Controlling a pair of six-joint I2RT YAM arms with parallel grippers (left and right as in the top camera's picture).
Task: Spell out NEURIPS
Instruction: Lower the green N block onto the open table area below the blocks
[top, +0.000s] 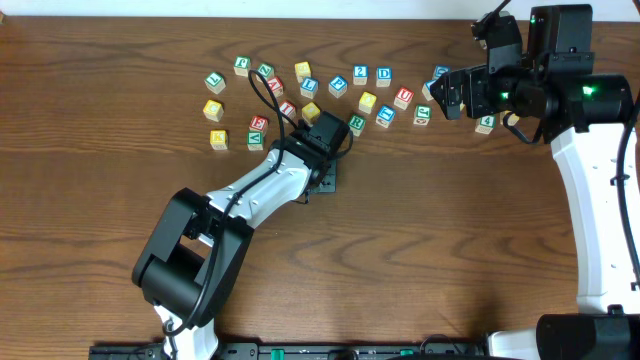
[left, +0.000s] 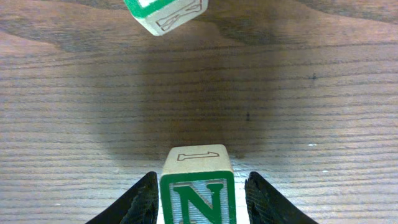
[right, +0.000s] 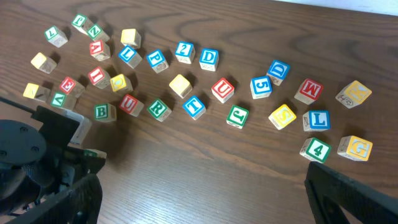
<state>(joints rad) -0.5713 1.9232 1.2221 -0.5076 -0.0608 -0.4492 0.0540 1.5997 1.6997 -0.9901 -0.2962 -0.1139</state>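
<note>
Straddling the green N cube (left: 196, 163) with our left gripper (left: 199, 199), we are holding its fingers (left: 140, 205) slightly parted, the cube sitting between them untouched. Our right gripper (right: 202, 186) is gaping wide, gripping nothing, the red U cube (right: 222, 89) lying ahead of it.

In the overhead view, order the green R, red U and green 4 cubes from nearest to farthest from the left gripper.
From the left gripper, in the image:
1. green R cube, just right.
2. red U cube, farther right, higher.
3. green 4 cube, far right.
</note>
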